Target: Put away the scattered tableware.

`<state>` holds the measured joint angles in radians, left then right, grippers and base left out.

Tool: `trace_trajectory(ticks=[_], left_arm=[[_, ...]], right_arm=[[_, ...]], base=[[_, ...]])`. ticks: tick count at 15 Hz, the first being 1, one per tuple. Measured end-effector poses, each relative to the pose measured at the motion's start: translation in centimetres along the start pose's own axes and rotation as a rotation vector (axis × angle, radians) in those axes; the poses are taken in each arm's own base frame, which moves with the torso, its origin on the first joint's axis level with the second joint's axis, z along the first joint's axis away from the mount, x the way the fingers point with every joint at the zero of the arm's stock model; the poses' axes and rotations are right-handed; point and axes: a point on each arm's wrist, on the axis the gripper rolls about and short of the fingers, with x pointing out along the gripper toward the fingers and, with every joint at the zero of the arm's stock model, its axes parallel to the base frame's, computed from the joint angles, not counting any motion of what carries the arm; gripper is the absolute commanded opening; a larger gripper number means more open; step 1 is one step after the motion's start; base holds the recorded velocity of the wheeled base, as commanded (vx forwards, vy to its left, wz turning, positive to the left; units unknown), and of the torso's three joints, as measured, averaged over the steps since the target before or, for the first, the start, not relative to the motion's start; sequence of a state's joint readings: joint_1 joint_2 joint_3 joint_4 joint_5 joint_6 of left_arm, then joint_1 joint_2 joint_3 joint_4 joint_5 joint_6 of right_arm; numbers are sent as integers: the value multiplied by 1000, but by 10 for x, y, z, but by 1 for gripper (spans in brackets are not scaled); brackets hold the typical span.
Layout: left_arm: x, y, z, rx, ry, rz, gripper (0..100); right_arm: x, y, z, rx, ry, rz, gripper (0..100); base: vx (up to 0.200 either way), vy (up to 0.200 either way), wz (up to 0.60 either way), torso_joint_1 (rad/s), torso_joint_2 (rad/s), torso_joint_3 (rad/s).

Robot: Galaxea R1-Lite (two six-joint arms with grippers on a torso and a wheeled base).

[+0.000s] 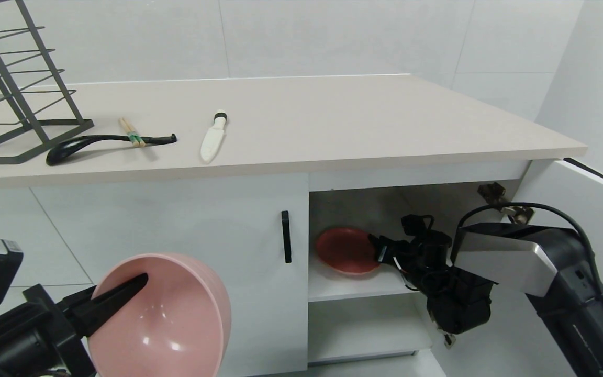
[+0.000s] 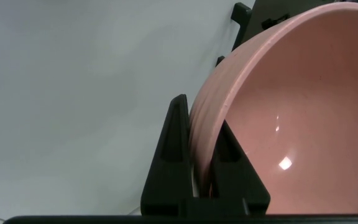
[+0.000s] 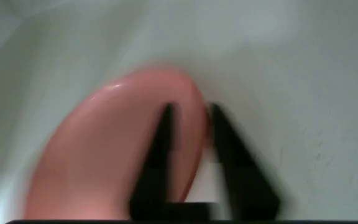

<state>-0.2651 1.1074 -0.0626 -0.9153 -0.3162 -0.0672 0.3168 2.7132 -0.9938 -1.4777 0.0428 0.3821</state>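
Low at the front left, my left gripper [image 1: 136, 283] [image 2: 202, 112] is shut on the rim of a pink bowl [image 1: 170, 319] [image 2: 291, 112], one finger inside and one outside. It holds the bowl tilted in front of the closed cabinet door [image 1: 176, 235]. My right gripper [image 1: 377, 250] [image 3: 190, 109] is inside the open cabinet, at the right rim of a red plate [image 1: 346, 250] [image 3: 104, 168] on the upper shelf [image 1: 354, 288]. On the counter lie a black ladle [image 1: 97, 142], chopsticks [image 1: 132, 132] and a white knife [image 1: 213, 137].
A dark wire dish rack [image 1: 13, 89] stands at the counter's left end. The cabinet's right door [image 1: 589, 183] hangs open beside my right arm. A black handle [image 1: 286, 236] sits on the closed door. The lower shelf [image 1: 364, 330] is bare, as is the counter's right half [image 1: 385, 120].
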Motion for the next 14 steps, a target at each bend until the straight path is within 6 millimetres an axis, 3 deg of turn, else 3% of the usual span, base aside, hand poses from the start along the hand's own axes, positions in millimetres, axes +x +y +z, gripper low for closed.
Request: trace_trajectory(ticks=[3,6,8,14], left_arm=[[0,0,0,0,0,0,0],[1,0,0,2,4,3,0],[1,0,0,24,1,-2,0],[23,-20,14,192,-13,-156,0]], right_arm=[[1,-1,4,-2,-29,5,100],[-16,4,6,-35,-35,-9,100],[-44,15,8,-82,29,-23,100],[-177,71,42,-211,146,26,100]], base=[[0,0,0,0,0,0],[0,0,0,0,0,0],[0,0,0,0,0,0],[0,0,0,0,0,0]])
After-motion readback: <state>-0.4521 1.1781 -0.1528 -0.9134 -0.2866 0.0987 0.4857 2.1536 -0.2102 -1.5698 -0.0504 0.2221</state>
